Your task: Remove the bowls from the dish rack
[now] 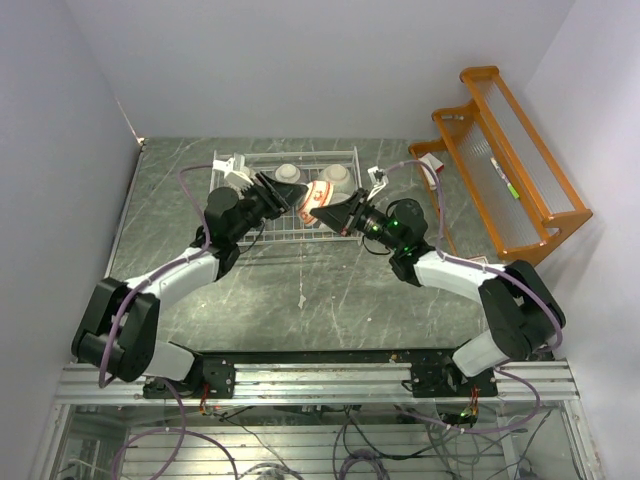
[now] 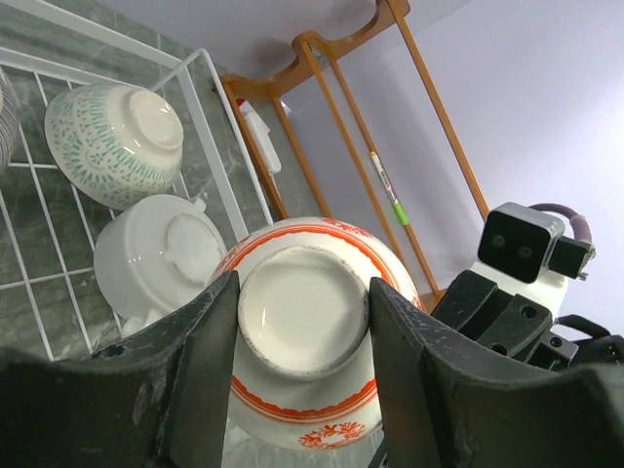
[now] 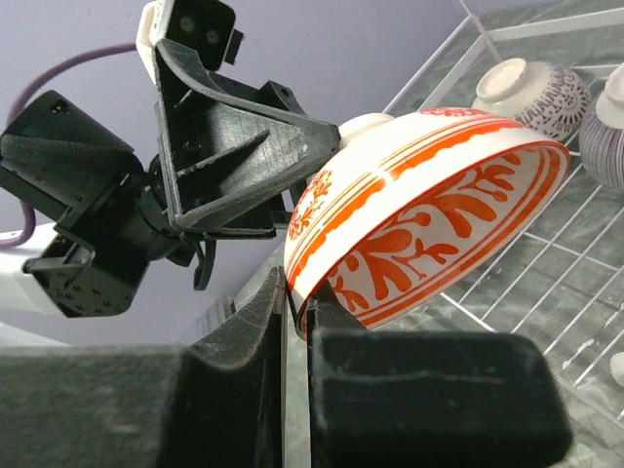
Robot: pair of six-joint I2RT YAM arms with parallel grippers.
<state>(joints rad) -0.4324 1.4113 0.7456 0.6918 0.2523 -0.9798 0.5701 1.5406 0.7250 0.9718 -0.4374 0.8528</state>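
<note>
The red-and-white bowl [image 1: 312,199] hangs tipped on its side over the front of the white wire dish rack [image 1: 285,154], held by my right arm. My left gripper [image 2: 302,292] is opening around the bowl's foot ring [image 2: 302,312]. My right gripper [image 3: 297,312] is shut on the bowl's rim [image 3: 429,224], one finger inside and one outside. A green-patterned bowl [image 2: 112,141] and a cream bowl with a small handle [image 2: 156,258] sit upside down in the rack. Two more patterned bowls [image 3: 536,93] [image 3: 609,122] show in the right wrist view. The other bowls are hidden.
An orange wooden shelf rack [image 1: 510,160] stands at the far right with a green-tipped pen [image 1: 503,175] on it. A white ridged part of my left arm sits at the rack's left end. Walls close in the grey marbled table [image 1: 300,290] on three sides.
</note>
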